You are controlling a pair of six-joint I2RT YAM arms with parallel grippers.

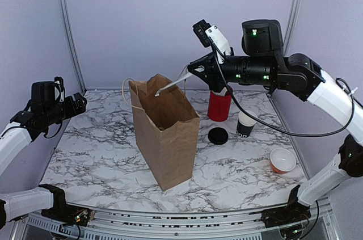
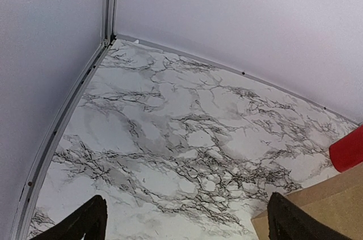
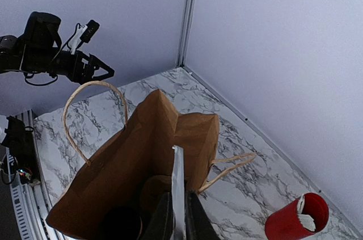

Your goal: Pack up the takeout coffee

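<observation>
My right gripper (image 3: 177,206) pinches a white sachet (image 3: 177,166) over the paper bag (image 1: 164,132); my left gripper (image 2: 187,211) hangs released. The coffee cup (image 1: 245,125) stands near the right edge of the table (image 1: 96,160), its lid (image 1: 218,135) beside it. It is probably light and crushable, so grip its wall gently.

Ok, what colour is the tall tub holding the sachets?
The tub is plain red, seen best in the top external view.
</observation>
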